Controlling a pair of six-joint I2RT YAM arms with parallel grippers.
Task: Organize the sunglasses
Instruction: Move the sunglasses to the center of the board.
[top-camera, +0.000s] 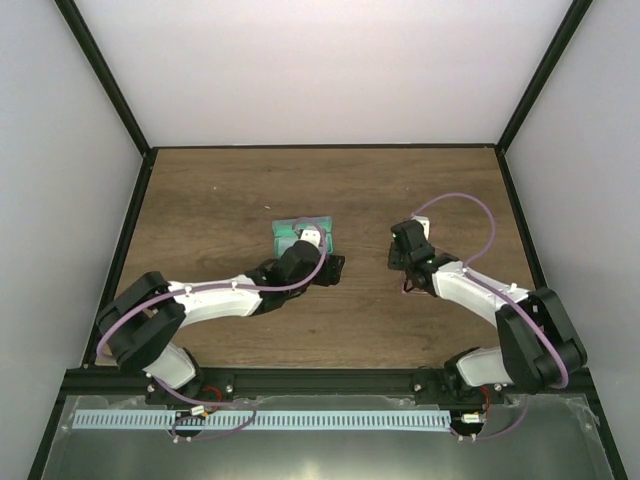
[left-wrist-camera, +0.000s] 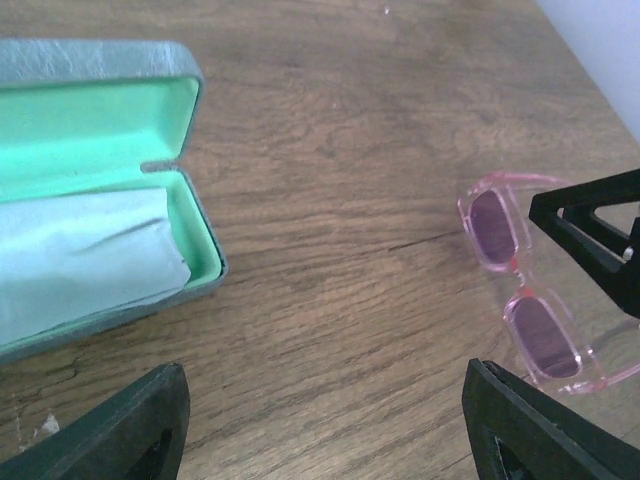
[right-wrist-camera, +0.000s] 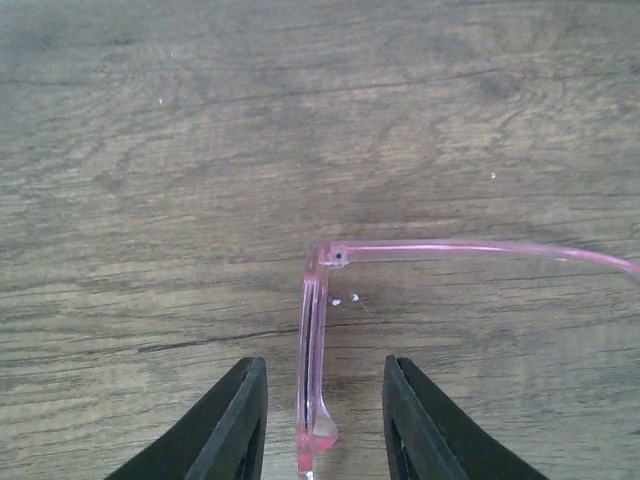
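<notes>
While the left gripper (left-wrist-camera: 322, 400) hovers just beside the open green case (left-wrist-camera: 95, 115), its jaws spread wide and empty, the pink sunglasses (left-wrist-camera: 517, 285) lie on the wooden table (top-camera: 220, 190) well to the right of that case; the right gripper (right-wrist-camera: 325, 365) straddles one end of their frame, jaws apart, a sliver of gap on each side; a pale cloth (left-wrist-camera: 80, 255) lies inside the case.

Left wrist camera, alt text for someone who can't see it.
An open glasses case with mint-green lining and a pale cloth inside lies at left on a wooden table; pink sunglasses lie apart at right. The left gripper hangs open, holding nothing.
</notes>
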